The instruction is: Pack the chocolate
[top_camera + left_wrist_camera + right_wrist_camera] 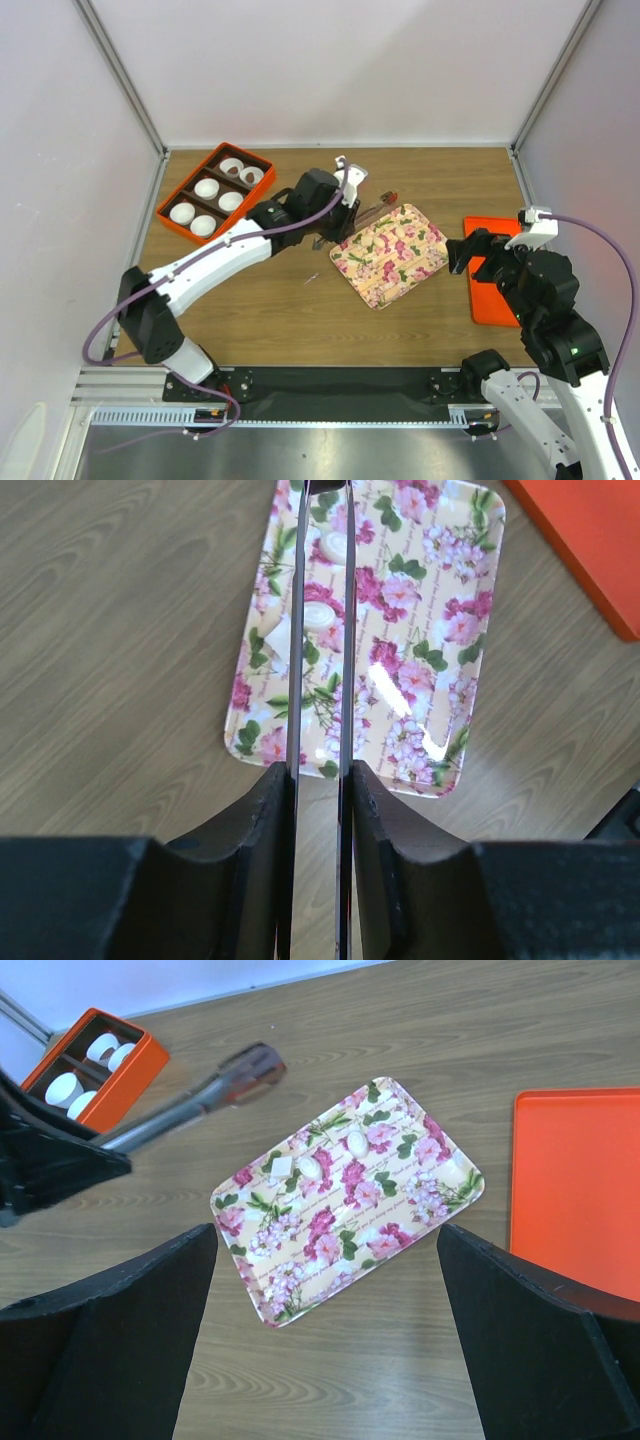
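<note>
My left gripper (345,214) (322,772) is shut on a pair of metal tongs (365,210) (299,630) (190,1105). The two blades stand slightly apart and reach out over the pink-flowered tray (400,262) (440,680) (390,1220). Their reddish-brown tips (252,1062) hang just past the tray's far edge; whether they hold anything I cannot tell. A few small pale rounded pieces (310,1167) (322,615) lie on the tray. No dark brown chocolate shows there. My right gripper (468,262) (325,1235) hovers open and empty, near the tray's right side.
An orange box (172,222) (140,1060) with several white paper cups (206,188) (62,1088) sits at the back left. A flat orange lid (490,300) (575,1190) lies right of the tray, partly under my right arm. White walls enclose the wooden table (300,300).
</note>
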`<control>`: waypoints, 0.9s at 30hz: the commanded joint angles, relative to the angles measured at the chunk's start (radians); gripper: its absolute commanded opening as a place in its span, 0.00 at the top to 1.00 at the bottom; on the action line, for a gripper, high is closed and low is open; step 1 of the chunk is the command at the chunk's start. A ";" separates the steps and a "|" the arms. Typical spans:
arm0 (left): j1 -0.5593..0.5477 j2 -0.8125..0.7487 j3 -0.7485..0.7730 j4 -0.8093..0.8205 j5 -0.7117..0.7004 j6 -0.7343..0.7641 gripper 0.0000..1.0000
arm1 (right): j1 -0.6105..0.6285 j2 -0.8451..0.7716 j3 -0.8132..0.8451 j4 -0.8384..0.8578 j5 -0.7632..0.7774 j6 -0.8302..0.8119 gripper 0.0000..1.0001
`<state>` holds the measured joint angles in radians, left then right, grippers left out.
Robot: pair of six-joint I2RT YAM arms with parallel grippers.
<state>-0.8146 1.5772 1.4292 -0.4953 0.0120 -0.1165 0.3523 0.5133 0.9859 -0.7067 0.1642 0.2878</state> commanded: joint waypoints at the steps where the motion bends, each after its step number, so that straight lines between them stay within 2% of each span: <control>1: 0.035 -0.077 0.036 -0.046 -0.059 -0.048 0.68 | 0.001 -0.013 -0.003 0.019 -0.015 0.010 0.00; 5: 0.113 -0.097 0.013 -0.121 -0.104 -0.075 0.69 | 0.002 -0.010 -0.004 0.024 -0.025 0.013 0.00; 10: 0.348 -0.134 -0.033 -0.147 -0.075 -0.115 0.69 | -0.001 -0.016 0.000 0.016 -0.015 0.002 0.00; 14: 0.547 -0.148 -0.032 -0.178 -0.119 -0.114 0.68 | 0.002 -0.019 0.003 0.012 -0.019 -0.001 0.00; 17: 0.656 -0.137 -0.027 -0.192 -0.126 -0.107 0.67 | 0.001 -0.019 0.002 0.012 -0.017 -0.006 0.00; 20: 0.739 -0.120 -0.026 -0.196 -0.115 -0.106 0.68 | 0.001 -0.018 -0.001 0.015 -0.014 -0.010 0.00; 27: 0.840 -0.074 0.002 -0.190 -0.116 -0.075 0.68 | 0.002 -0.007 0.013 0.022 -0.022 -0.018 0.00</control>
<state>-0.0113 1.5009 1.3930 -0.6987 -0.1028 -0.2085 0.3523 0.5030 0.9810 -0.7063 0.1486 0.2897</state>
